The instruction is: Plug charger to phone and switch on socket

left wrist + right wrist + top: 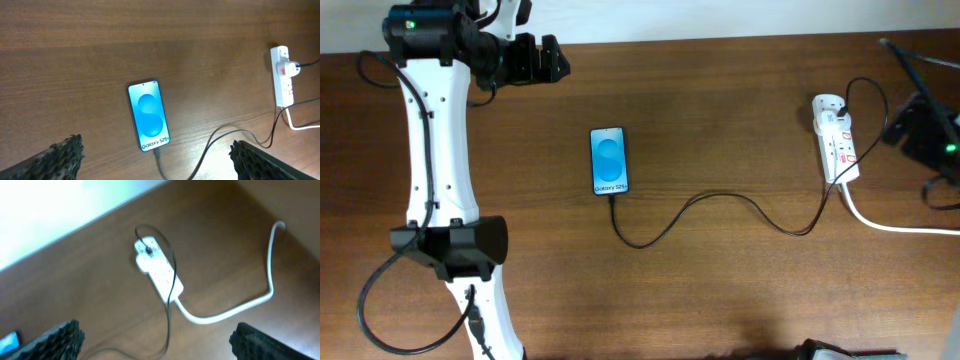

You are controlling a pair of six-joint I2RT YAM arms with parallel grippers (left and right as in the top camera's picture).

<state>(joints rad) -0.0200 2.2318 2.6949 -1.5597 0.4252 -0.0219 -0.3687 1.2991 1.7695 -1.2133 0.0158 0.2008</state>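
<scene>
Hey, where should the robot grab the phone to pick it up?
Probably across its two long edges, mid-length, coming straight down from above. The phone lies flat, screen up, and the charger meets the short end below the text, so that end is best avoided.

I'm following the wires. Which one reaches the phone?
The thin black charger, ending at the phone's bottom edge. The thick white cord leaves the socket the other way.

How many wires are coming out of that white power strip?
2. A thin black cable runs left to the phone; a thick white cord trails off to the right.
</scene>
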